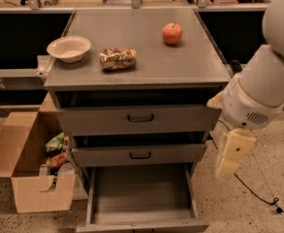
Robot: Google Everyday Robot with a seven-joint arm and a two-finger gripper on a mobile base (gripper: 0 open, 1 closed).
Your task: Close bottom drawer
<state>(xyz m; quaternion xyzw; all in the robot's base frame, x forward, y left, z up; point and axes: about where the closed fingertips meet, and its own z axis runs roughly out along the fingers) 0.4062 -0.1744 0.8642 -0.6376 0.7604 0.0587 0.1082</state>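
The bottom drawer [141, 194] of the grey cabinet is pulled far out. Its wide plain grey tray is bare, and its slim front panel [142, 225] lies at the lower edge of the view; its handle is out of view. Above it, the medium-fronted drawer [139, 154] and the tallest-fronted drawer [136, 118] stand partly open. My gripper [232, 153] hangs from the white arm [262, 89] to the right of the cabinet, at about the middle drawer's height, beside the drawers and touching none of them.
On the cabinet top [199, 64] are a white bowl [69, 48], a foil snack bag [118, 58] and a red apple [172, 33]. An open cardboard box [23, 169] with packets stands on the floor at the left. A black cable [258, 195] runs across the floor at the right.
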